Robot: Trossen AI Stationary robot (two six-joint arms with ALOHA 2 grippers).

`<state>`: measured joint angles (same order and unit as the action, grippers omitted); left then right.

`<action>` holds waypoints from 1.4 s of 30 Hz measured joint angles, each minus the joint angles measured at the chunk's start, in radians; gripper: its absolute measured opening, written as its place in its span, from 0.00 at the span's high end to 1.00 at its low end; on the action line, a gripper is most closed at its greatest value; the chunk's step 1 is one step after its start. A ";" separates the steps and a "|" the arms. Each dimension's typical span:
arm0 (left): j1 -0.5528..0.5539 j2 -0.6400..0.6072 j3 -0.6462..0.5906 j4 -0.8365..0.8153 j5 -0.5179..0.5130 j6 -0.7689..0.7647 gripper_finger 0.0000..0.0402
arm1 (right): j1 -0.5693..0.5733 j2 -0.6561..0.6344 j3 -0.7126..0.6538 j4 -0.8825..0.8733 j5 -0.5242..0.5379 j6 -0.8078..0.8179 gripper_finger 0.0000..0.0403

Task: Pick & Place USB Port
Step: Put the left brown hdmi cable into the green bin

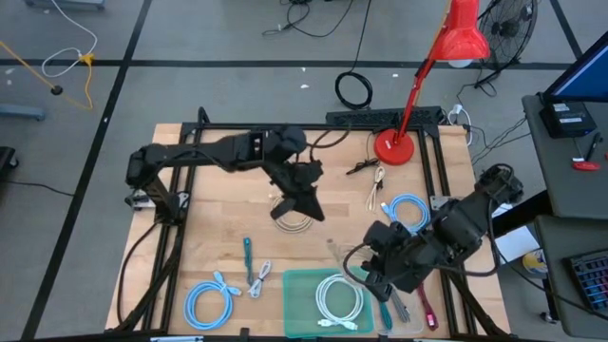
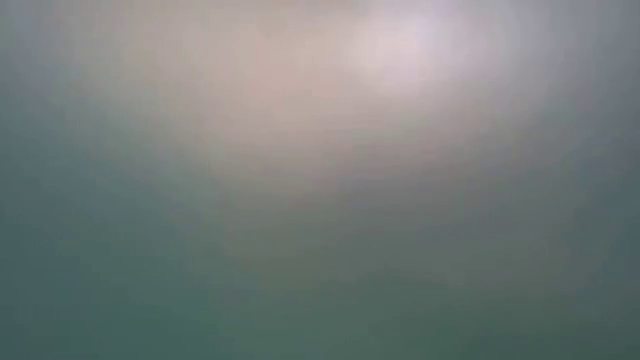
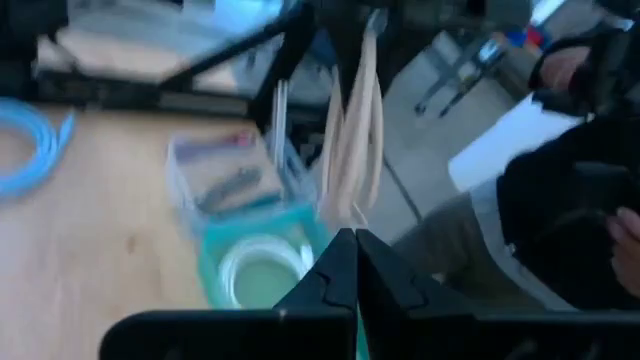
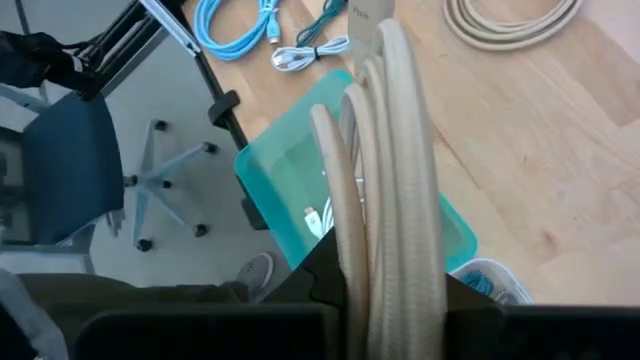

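Wooden surface (image 1: pixel 218 247) under a dark frame, cables scattered all over it and a red lamp (image 1: pixel 394 147) at the far edge. The low view gives only haze, so nothing from there.

Right gripper (image 4: pixel 390 285) is at the near right, and its jaws are clamped on a bundled beige cable (image 4: pixel 390 150). The loops rise out of the jaws and hang over the teal tray (image 4: pixel 280 170), where a white cable (image 1: pixel 339 299) already lies coiled. That's the task's thing, up off the wood and above the tray's corner.

Left gripper (image 1: pixel 306 201) is out over the middle of the surface, jaws pressed fully together, right over a second beige coil (image 1: pixel 294 222) lying flat on the wood. Whether a strand is pinched between them, I can't tell.

Handling, as I judge it: this cable is light and limp, with a bit of spring in the loops. It'll sag and swing under the jaws, and a loose loop could snag the tray's rim. The jacket looks woven, but a grip on one strand may still slip. Best hold is across the whole bundle where the loops lie together, as the right jaws have it. Nothing fragile except the plug ends, so keep the jaws off those.
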<state>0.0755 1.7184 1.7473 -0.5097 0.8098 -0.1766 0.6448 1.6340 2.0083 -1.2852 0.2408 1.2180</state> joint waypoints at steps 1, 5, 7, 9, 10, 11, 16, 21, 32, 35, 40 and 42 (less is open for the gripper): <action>-0.005 -0.001 -0.015 0.046 0.001 -0.008 1.00 | 0.002 0.001 0.000 -0.002 0.007 0.002 0.96; -0.023 -0.005 -0.031 0.084 0.004 0.024 0.99 | 0.022 0.001 0.000 -0.040 0.021 0.049 0.96; -0.033 -0.006 -0.032 0.090 -0.008 0.106 0.99 | 0.028 0.001 0.000 -0.067 0.013 0.065 0.96; -0.045 -0.008 -0.032 0.104 -0.036 0.177 1.00 | 0.030 0.001 -0.001 -0.066 -0.006 0.068 0.96; -0.052 -0.009 -0.032 0.117 -0.058 0.178 0.99 | 0.031 0.001 -0.001 -0.063 -0.007 0.066 0.96; -0.060 -0.009 -0.032 0.134 -0.081 0.145 0.99 | 0.031 0.001 -0.001 -0.061 -0.005 0.062 0.96; -0.092 -0.009 -0.032 0.158 -0.139 0.036 0.87 | 0.024 0.001 -0.001 -0.051 -0.002 0.054 0.96; -0.138 -0.006 -0.028 0.174 -0.215 0.018 0.69 | 0.011 0.001 -0.001 -0.012 -0.011 0.029 0.96; -0.157 0.045 -0.026 0.258 -0.151 -0.081 0.43 | 0.007 0.005 -0.001 0.130 -0.034 -0.034 0.96; -0.156 0.052 -0.027 0.278 -0.134 -0.126 0.42 | 0.006 0.020 -0.001 0.133 -0.047 -0.035 0.96; -0.168 0.087 -0.026 0.334 -0.103 -0.186 0.42 | -0.019 0.065 -0.002 0.175 -0.119 -0.069 0.96; -0.178 0.104 -0.026 0.345 -0.097 -0.199 0.42 | -0.032 0.081 -0.002 0.186 -0.140 -0.085 0.96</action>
<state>-0.1023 1.8219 1.7210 -0.1647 0.7130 -0.3761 0.6131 1.7153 2.0058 -1.0991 0.1013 1.1332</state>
